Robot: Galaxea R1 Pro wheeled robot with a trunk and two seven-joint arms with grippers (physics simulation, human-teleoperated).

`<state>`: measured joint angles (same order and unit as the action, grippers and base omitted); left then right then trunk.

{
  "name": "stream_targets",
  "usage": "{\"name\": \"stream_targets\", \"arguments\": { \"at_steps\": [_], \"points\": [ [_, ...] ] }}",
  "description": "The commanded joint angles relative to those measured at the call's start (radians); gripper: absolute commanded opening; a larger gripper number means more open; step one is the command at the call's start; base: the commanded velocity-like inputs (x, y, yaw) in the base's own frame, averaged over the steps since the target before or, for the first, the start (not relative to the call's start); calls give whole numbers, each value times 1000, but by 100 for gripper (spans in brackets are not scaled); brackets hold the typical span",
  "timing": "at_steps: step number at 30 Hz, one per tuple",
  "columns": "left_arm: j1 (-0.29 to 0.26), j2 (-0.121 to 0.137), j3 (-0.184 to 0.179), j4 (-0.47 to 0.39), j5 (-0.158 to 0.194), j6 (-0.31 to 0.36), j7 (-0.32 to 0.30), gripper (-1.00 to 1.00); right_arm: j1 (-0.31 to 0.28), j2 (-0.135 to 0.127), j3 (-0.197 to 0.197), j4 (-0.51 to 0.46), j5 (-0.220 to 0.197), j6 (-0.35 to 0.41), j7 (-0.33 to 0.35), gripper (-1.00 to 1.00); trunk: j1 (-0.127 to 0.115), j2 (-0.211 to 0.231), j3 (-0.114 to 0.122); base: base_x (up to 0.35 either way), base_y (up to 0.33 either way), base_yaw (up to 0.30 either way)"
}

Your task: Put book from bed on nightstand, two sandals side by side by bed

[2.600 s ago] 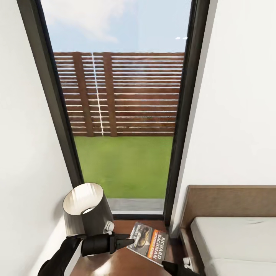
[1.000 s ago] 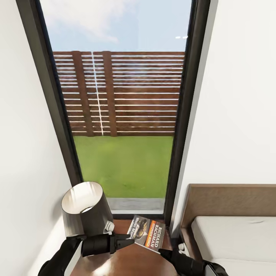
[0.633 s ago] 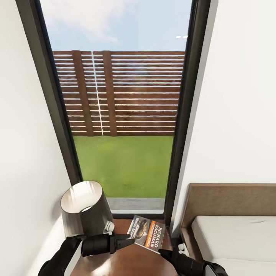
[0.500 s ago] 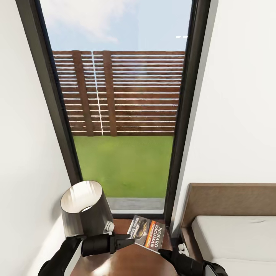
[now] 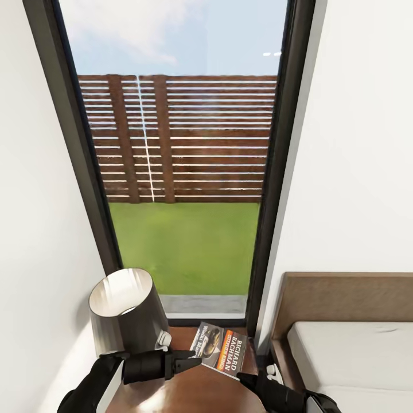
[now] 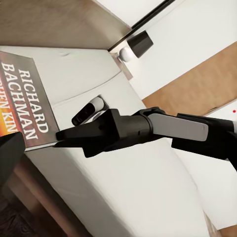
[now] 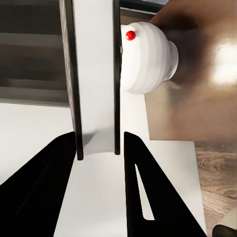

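Lower centre of the head view: book [image 5: 219, 354] held above the nightstand [image 5: 189, 390], long axis slanting toward the lower right, between the left gripper [image 5: 194, 361] at its left edge, jaw gap indiscernible, and the right gripper [image 5: 245, 378], jaws around it, at its lower-right corner.

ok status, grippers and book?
Book held above nightstand, beside lamp. Right gripper holding book's near edge; left gripper at its other side, state unclear. Sandals pending.

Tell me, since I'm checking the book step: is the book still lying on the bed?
No, the book is held above the brown nightstand beside the lamp, not on the bed.
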<state>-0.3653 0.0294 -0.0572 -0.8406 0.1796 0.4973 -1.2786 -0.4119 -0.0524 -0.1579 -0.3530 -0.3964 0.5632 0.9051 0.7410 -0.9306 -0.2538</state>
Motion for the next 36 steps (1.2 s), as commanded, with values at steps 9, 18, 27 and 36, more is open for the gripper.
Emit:
{"name": "stream_targets", "arguments": {
  "at_steps": [9,18,27,36],
  "points": [
    [-1,1,-4,0,9,10,1,100,-1,0,-3,0,-4,7,1,-100,35,-64,-30,0,0,0],
    [-1,1,-4,0,9,10,1,100,-1,-1,-3,0,-4,6,1,-100,69,-127,-58,0,0,0],
    [-1,1,-4,1,9,10,1,100,-1,-1,-3,0,-4,6,1,-100,104,-190,-86,0,0,0],
    [0,1,-4,1,9,10,1,100,-1,-1,-3,0,-4,6,1,-100,138,-253,-114,0,0,0]
  ]
}}
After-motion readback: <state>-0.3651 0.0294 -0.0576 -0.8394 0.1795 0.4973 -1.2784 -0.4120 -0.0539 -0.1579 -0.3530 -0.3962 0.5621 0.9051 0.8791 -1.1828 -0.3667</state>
